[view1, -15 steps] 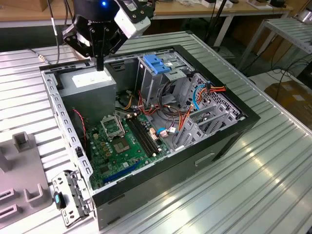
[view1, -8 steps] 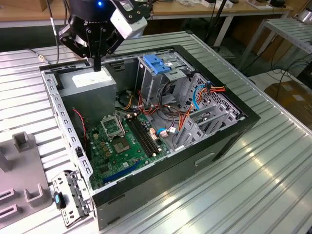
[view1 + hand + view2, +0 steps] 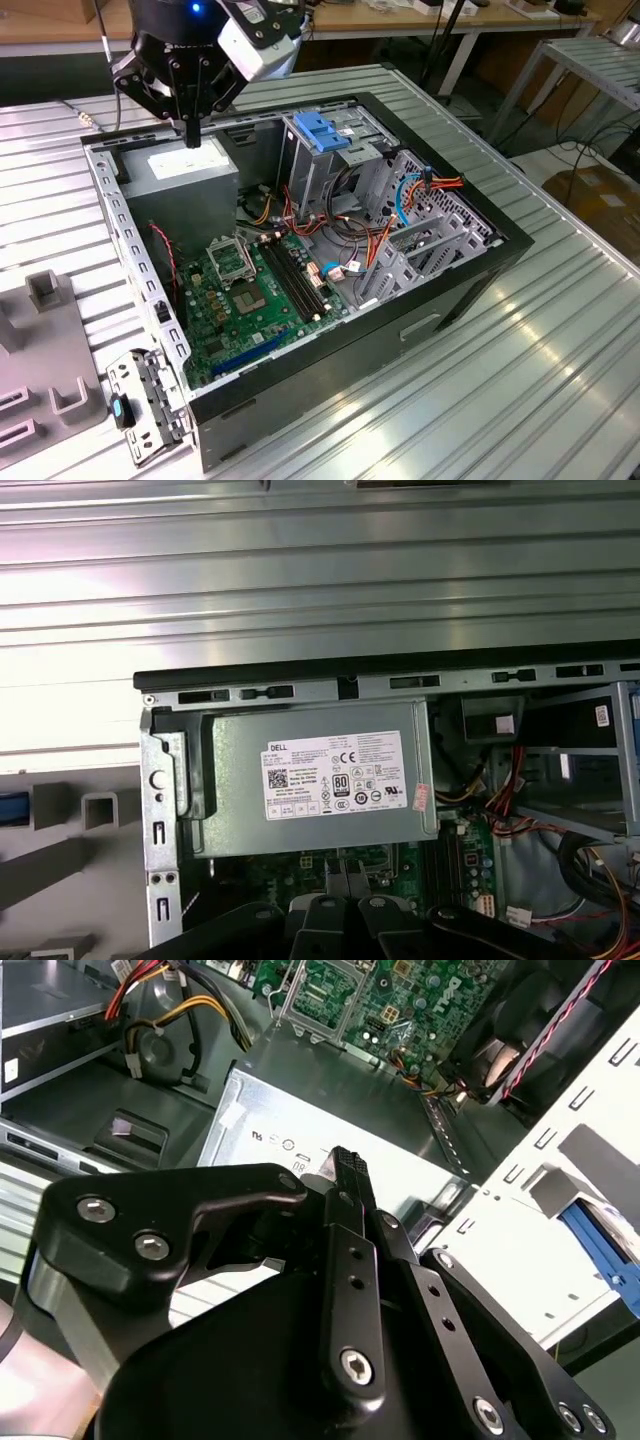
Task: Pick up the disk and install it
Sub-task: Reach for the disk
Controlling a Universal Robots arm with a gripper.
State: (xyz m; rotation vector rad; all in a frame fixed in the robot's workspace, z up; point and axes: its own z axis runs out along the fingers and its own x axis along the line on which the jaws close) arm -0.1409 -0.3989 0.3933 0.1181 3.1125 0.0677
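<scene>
The hand (image 3: 192,137) hangs above the grey power-supply box (image 3: 310,780), at a far corner of the open computer case (image 3: 300,390) that lies on the ribbed metal bench (image 3: 520,380). Its black fingers (image 3: 345,1175) are pressed together with nothing between them. Of the disk (image 3: 10,808) a blue edge shows in the first wrist view, outside the case, set in the grey holder blocks (image 3: 100,805) (I cannot tell more of it). It is well apart from the hand. Inside the case, the drive cage (image 3: 310,175) carries a blue latch (image 3: 320,130) on top.
</scene>
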